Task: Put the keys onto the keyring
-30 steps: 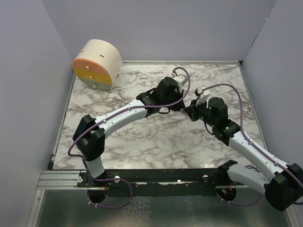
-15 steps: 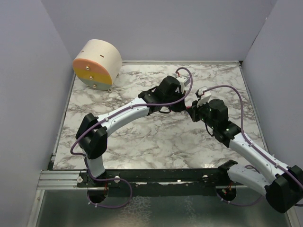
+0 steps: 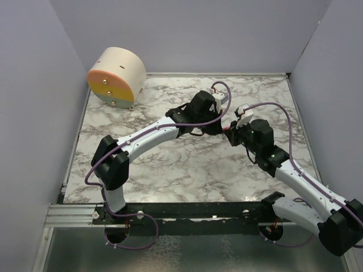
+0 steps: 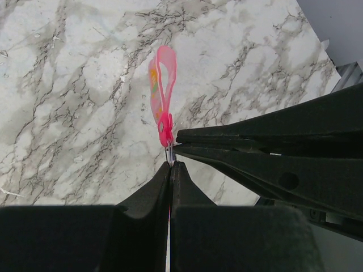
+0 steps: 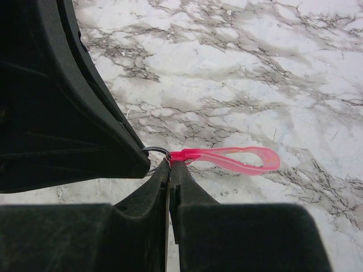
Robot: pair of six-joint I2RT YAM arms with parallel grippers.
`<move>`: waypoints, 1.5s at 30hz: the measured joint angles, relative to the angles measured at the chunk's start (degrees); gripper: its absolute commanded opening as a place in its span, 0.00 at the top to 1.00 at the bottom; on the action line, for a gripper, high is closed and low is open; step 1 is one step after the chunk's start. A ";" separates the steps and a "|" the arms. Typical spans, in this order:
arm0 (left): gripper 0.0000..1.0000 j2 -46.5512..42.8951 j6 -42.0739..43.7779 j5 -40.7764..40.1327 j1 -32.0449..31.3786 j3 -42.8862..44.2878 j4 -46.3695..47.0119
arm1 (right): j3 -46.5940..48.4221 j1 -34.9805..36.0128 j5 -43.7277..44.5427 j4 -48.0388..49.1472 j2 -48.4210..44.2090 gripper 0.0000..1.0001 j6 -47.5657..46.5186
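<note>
Keyring's pink strap pinched by closed right end effector [image 5: 169,165]; left end effector [image 4: 171,165] clamps keyring [image 5: 156,149]. Worktop [image 3: 170,164] edges well away.

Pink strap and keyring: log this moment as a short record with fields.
left end effector: shut on the keyring
right end effector: shut on the keyring's pink strap, at its near end
tips: meeting at the ring
key threaded: cannot tell
surface: marble table
far left corner: beige cylinder
</note>
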 measured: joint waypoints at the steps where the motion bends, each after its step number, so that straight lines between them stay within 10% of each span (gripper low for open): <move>1: 1.00 0.00 0.02 0.09 0.00 0.07 -0.13 | 0.00 0.00 0.00 -0.09 -0.15 0.97 0.00; 45: 1.00 4.39 -8.07 22.75 5.16 6.05 -0.90 | -8.85 -0.02 0.04 11.06 -10.01 0.97 -7.61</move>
